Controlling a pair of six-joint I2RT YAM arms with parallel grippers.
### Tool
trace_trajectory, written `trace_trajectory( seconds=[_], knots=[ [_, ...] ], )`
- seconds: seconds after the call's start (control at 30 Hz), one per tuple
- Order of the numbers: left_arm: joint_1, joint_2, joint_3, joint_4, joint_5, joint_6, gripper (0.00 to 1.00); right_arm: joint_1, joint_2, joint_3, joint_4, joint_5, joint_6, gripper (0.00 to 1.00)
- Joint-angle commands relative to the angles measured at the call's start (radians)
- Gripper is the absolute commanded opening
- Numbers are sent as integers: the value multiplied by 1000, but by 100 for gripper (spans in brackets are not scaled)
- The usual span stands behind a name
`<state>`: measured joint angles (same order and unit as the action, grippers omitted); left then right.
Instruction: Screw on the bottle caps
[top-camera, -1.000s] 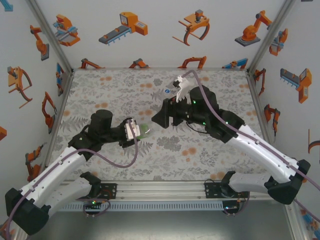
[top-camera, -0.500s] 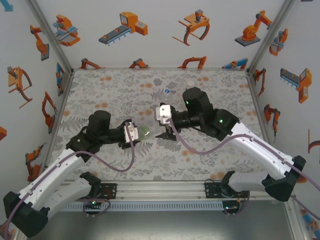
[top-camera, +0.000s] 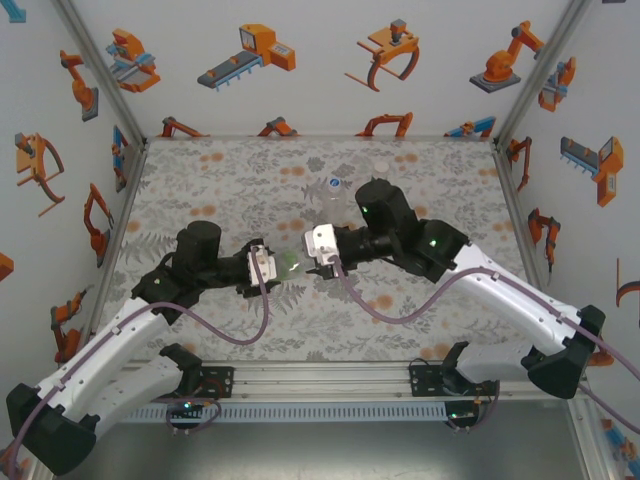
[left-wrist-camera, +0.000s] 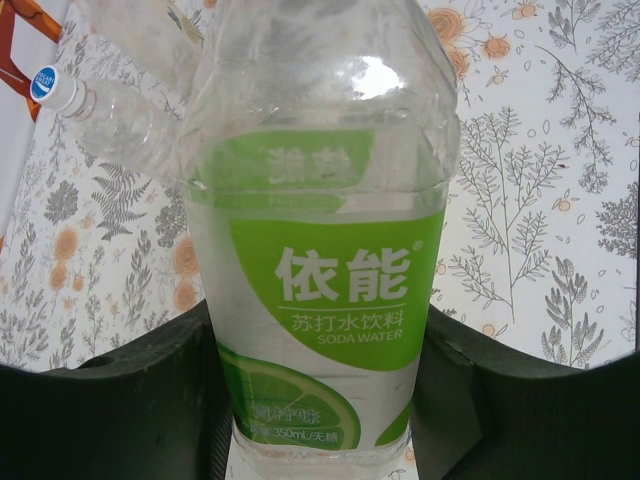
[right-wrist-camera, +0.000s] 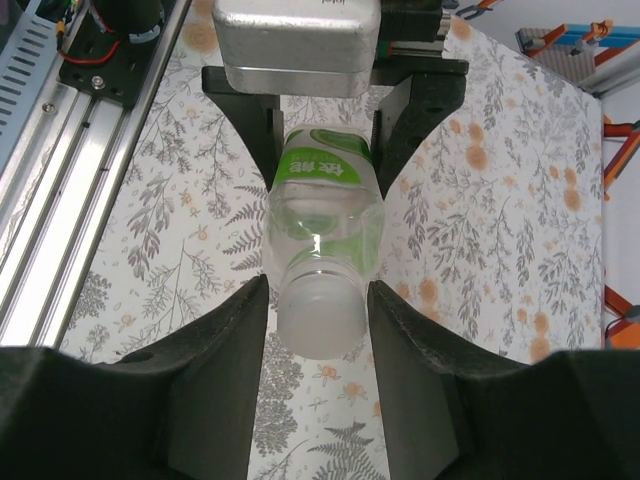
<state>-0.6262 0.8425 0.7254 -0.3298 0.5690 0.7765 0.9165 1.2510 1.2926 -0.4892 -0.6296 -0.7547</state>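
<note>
Part done: your left gripper (left-wrist-camera: 320, 392) is clamped on the bottle (left-wrist-camera: 322, 285) over the mat's (top-camera: 200, 190) middle, right gripper (right-wrist-camera: 318, 292) flanks its white cap (right-wrist-camera: 320, 315), grip unclear, tightening left; a blue-capped bottle (top-camera: 333, 185) stands toward the far edge.

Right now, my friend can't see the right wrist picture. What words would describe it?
A clear bottle with a green label points cap-first at the camera, held by its far end in the left gripper. The right gripper has a black finger close on each side of the white cap, above a flowery mat.
</note>
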Motion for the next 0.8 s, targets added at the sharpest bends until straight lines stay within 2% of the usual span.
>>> trace_trajectory(
  seconds=[0.0, 0.1, 0.23, 0.27, 0.33, 0.4, 0.47, 0.53, 0.77],
  knots=[
    [-1, -14, 13, -11, 22, 21, 0, 9, -6, -14, 29, 8, -21, 42],
    [-1, -14, 13, -12, 23, 23, 0, 13, -8, -16, 29, 13, -10, 39],
    [-1, -15, 13, -12, 21, 23, 0, 18, -18, -29, 45, 26, 44, 30],
    [-1, -14, 14, -10, 20, 23, 0, 18, -21, -36, 56, 29, 59, 25],
    [-1, -11, 10, -6, 14, 21, 0, 22, -28, -66, 117, 53, 157, 10],
    [-1, -9, 11, -3, -2, 16, 0, 22, -37, -104, 202, 77, 299, 1],
    [-1, -12, 10, 1, -11, 14, 0, 23, -48, -150, 300, 119, 465, 0],
    [0, -16, 4, 9, -23, 10, 0, 24, -50, -190, 388, 215, 685, 0],
    [-1, -2, 1, 34, -87, -7, 0, 24, -18, -207, 355, 516, 1374, 0]
  ],
)
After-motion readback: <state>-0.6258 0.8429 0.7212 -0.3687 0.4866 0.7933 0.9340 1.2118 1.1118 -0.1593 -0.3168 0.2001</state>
